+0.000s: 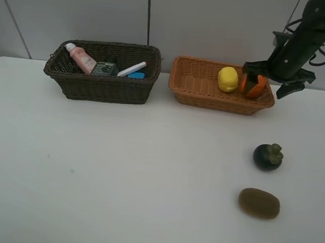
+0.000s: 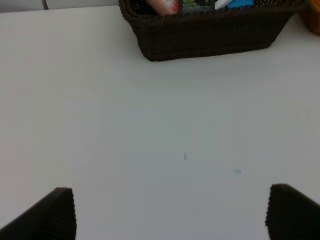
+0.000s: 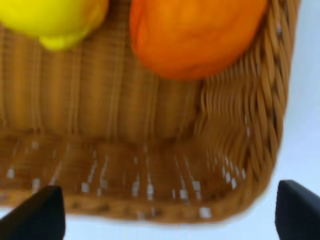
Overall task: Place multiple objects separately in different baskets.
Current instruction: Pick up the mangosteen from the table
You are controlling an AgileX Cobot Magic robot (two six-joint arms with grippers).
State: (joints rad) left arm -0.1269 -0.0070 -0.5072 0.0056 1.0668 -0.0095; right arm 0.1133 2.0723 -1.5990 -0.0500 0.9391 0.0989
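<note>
The light orange-tan basket (image 1: 210, 97) holds a yellow lemon (image 1: 227, 79) and an orange (image 1: 257, 88). My right gripper (image 1: 266, 85) hangs open over that basket's right end, one finger in front of the orange. In the right wrist view the orange (image 3: 195, 35) and lemon (image 3: 55, 20) rest on the basket floor (image 3: 125, 125), beyond the wide-apart fingertips of the right gripper (image 3: 170, 215). The dark brown basket (image 1: 100, 87) holds a pink bottle (image 1: 80, 58), a dark rectangular bottle (image 1: 104, 68) and a white marker (image 1: 132, 69). A mangosteen (image 1: 267, 156) and a kiwi (image 1: 259, 203) lie on the table. My left gripper (image 2: 170, 212) is open over bare table.
The white table (image 1: 118, 174) stretches in front of both baskets. A grey wall rises close behind them. In the left wrist view the dark basket (image 2: 210, 37) stands well ahead of the fingertips. A small blue item (image 1: 137, 75) lies beside the marker.
</note>
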